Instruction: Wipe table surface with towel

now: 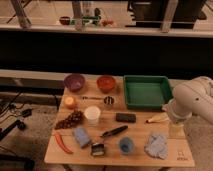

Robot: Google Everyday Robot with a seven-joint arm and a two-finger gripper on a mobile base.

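Camera view: a small printed mark (182, 156) at the table's (140, 131) near right corner is too small to read. Count: one towel (156, 145) lying by that corner, one green tray (148, 77), a purple bowl (74, 82), an orange bowl (106, 83), a white cup (92, 114) and a blue cup (126, 145). The gripper (176, 129) hangs between tray and towel, jaws apart, holding nothing.

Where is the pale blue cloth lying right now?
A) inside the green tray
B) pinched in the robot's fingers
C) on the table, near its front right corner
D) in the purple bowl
C: the cloth lies flat on the table by its front right corner. The gripper hangs beside it over the table's right edge, holding nothing.
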